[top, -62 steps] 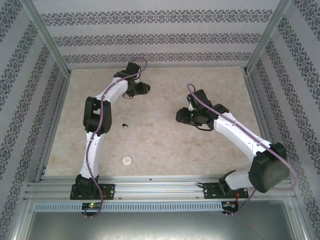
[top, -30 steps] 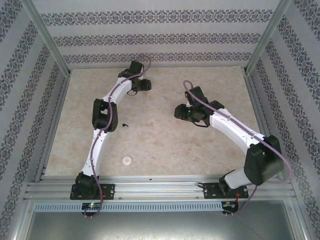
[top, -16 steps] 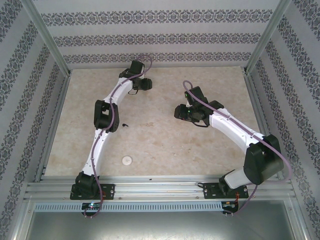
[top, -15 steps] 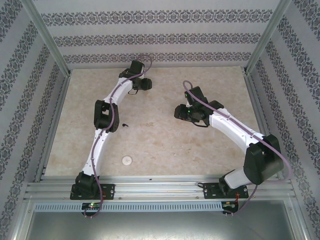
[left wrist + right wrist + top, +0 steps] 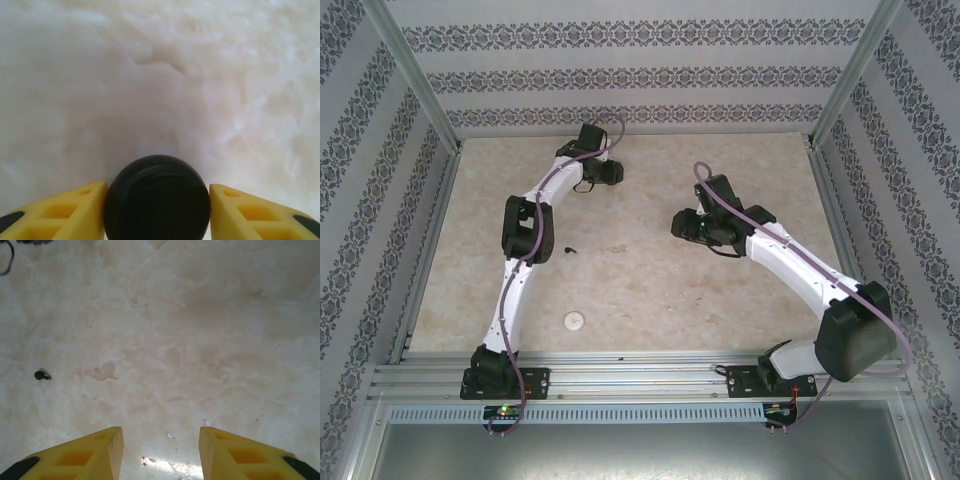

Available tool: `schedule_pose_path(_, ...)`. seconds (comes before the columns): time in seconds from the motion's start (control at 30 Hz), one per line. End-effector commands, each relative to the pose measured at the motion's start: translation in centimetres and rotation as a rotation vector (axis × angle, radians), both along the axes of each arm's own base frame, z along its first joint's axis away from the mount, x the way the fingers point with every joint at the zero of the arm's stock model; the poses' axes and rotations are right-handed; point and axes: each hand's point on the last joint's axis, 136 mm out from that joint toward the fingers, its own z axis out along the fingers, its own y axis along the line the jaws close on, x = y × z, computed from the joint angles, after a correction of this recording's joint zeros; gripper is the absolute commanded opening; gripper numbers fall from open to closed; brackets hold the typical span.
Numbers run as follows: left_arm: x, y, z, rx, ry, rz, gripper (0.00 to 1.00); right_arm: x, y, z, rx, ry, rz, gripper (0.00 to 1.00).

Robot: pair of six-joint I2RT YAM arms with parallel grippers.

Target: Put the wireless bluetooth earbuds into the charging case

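Stretched a touch farther out than two seconds ago, the left gripper [image 5: 157, 190] pinches the black charging case [image 5: 157, 205] tight. Right gripper [image 5: 161, 432] hangs spread and empty, a black earbud [image 5: 42, 375] lying ahead and well to its left. So tiny a piece could skitter away if a fingertip clips it while closing.

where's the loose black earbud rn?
Top view: the black earbud lies on the table's left half, just right of the left arm's elbow and beyond the white puck. Right wrist view: far left, ahead of the fingers.
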Motion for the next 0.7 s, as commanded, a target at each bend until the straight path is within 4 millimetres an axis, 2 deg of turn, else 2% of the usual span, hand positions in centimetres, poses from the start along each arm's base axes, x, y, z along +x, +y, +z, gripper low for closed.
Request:
schedule_pose_path(0.0,-3.4,-2.2,0.3,-0.055,0.047,-0.09,0.51,-0.7,-0.5,0.4,0.013,-0.004,-0.024,0.44)
schedule_pose_path(0.1,-5.6,-3.0,0.8,-0.089,0.048,-0.125,0.51,-1.2,-0.5,0.4,0.026,0.004,-0.023,0.44)
schedule_pose_path(0.27,-10.4,-5.0,0.8,-0.136,0.051,-0.203,0.5,-2.0,-0.1,0.2,0.053,0.026,-0.015,0.44)
schedule_pose_path(0.47,-18.0,-8.0,1.0,-0.136,0.035,-0.394,0.51,-2.6,0.3,-0.4,0.08,0.068,0.008,0.44)
schedule_pose_path(0.67,-25.3,-11.0,1.6,-0.1,0.018,-0.656,0.55,-3.2,-0.3,-1.2,0.118,0.124,0.02,0.45)
